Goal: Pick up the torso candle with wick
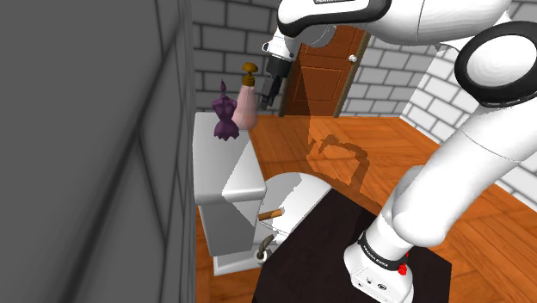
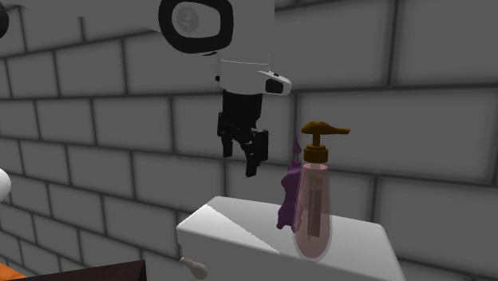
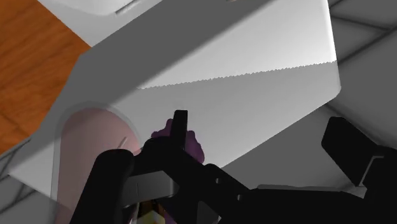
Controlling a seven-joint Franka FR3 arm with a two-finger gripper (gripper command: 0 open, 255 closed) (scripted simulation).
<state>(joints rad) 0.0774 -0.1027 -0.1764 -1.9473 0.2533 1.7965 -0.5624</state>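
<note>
Purple torso candle (image 1: pixel 225 119): matte, waisted bust shape, flared ruffled base, thin spike on top, likely wick. Stands on smooth white toilet tank lid (image 1: pixel 222 159), below tool (image 2: pixel 246 160), offset toward one finger rather than centred between both. Translucent pink pump bottle (image 2: pixel 313 207) with brown nozzle just beside candle. Tool fingers apart, gripping nothing. Step in hand: approach. Next move calls for centring over candle, descending, then closing on narrow waist without knocking bottle.
</note>
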